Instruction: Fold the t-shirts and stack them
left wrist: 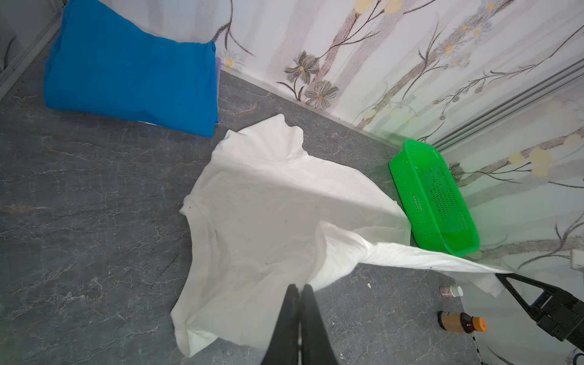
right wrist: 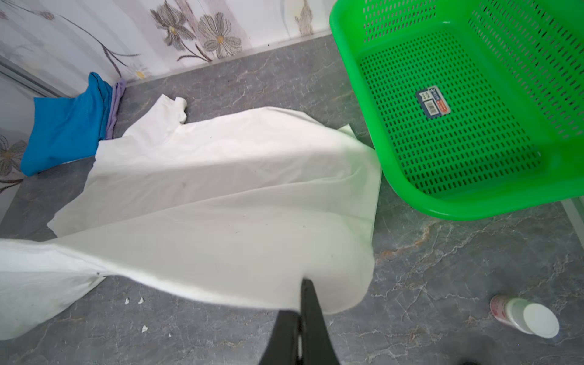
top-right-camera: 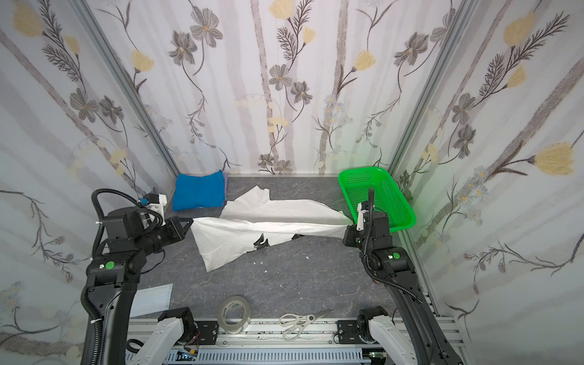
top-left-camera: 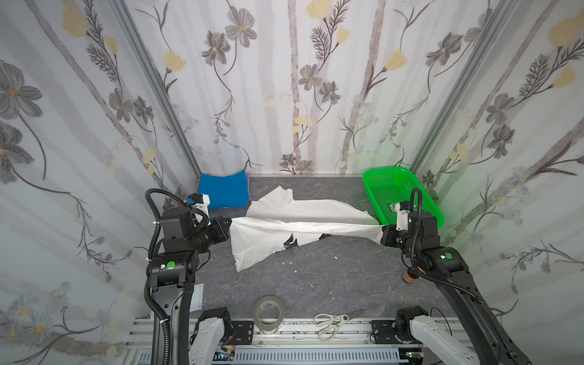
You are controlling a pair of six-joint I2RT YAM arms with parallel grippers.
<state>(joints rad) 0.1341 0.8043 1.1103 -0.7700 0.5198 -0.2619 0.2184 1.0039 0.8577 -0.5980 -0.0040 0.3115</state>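
A white t-shirt (top-left-camera: 294,218) (top-right-camera: 268,221) hangs stretched between my two grippers above the grey table, its far part and one sleeve resting on the surface. A bit of its black print (top-left-camera: 290,242) shows at the hanging lower edge. My left gripper (top-left-camera: 228,225) (left wrist: 299,289) is shut on the shirt's left edge. My right gripper (top-left-camera: 383,228) (right wrist: 304,282) is shut on the shirt's right edge (right wrist: 284,252). A folded blue t-shirt (top-left-camera: 222,189) (left wrist: 132,72) lies at the back left corner, with a lilac cloth edge (right wrist: 114,107) under it.
A green mesh basket (top-left-camera: 401,192) (right wrist: 458,110) stands at the back right, close to my right gripper. A white-capped bottle (right wrist: 524,316) and a brown bottle (left wrist: 461,322) lie near the right edge. A tape roll (top-left-camera: 268,314) and scissors (top-left-camera: 335,320) sit at the front rail.
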